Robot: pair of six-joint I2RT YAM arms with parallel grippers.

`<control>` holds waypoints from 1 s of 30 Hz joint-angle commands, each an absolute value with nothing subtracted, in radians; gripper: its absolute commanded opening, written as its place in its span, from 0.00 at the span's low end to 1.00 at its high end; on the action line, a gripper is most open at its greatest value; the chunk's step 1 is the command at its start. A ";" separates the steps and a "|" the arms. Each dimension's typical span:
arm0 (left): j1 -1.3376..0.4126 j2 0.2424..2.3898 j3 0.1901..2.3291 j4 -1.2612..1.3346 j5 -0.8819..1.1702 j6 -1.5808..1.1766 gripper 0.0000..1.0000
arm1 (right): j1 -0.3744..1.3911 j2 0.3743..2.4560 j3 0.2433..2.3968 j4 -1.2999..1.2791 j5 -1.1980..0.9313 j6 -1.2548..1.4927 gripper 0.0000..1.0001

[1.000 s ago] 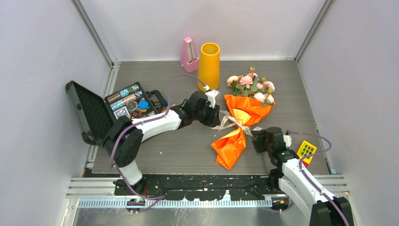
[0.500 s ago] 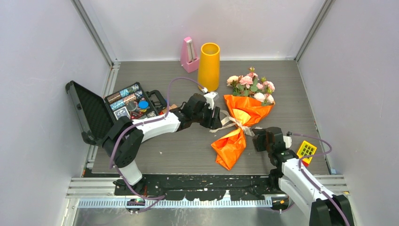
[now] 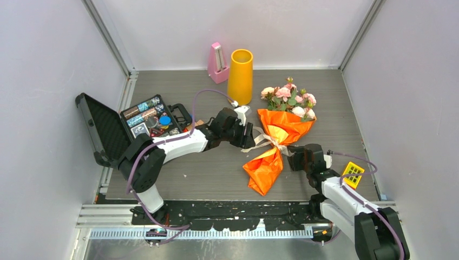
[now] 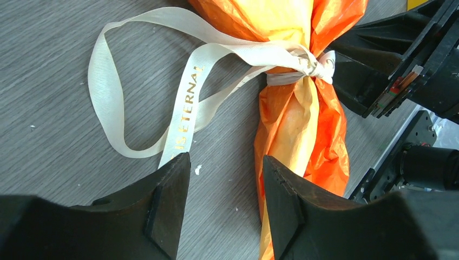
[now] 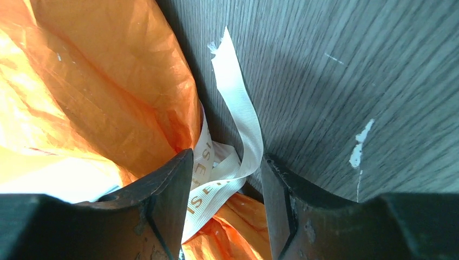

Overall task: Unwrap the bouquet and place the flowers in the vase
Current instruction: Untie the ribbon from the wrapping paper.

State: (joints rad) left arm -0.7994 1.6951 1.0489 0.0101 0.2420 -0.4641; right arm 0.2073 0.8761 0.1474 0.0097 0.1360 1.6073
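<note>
- The left gripper (image 4: pixel 224 179) hangs low over the tabletop (image 4: pixel 48 108) on the left side of the bouquet (image 3: pixel 279 130). Its jaws are parted with nothing between them, and the printed tail of the beige ribbon (image 4: pixel 184 116) ends right at one fingertip.
- The right gripper (image 5: pixel 226 162) faces in from the bouquet's right side, jaws likewise apart. A loose ribbon tail lies in the gap, unpinched.
- Between them the bouquet lies flat, its orange paper (image 4: pixel 292 124) cinched at the waist by a knot (image 4: pixel 319 65) that looks intact.
- The flowers (image 3: pixel 289 97) poke from the bouquet's far end, and the vase (image 3: pixel 241 76) stands upright just beyond its far left corner.
- The step in hand appears to be the untying. The next move calls for jaws to close on a ribbon tail and draw it away from the knot without dragging the paper.
</note>
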 commanded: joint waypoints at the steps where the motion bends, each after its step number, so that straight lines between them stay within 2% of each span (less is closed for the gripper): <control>1: -0.805 1.672 1.050 0.032 0.215 -0.457 0.54 | 0.206 0.884 0.132 0.075 0.120 1.669 0.54; 17: -0.804 1.635 1.026 0.019 0.182 -0.456 0.54 | 0.207 0.831 0.090 0.063 0.083 1.788 0.51; 30: -0.805 1.633 1.027 0.013 0.175 -0.453 0.54 | 0.207 0.989 0.086 0.215 0.065 1.794 0.41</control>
State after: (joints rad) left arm -0.7994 1.6814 1.0286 0.0021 0.1905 -0.4637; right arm 0.2073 0.9463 0.0902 0.1528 0.0628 1.7824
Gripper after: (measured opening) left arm 0.538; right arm 0.413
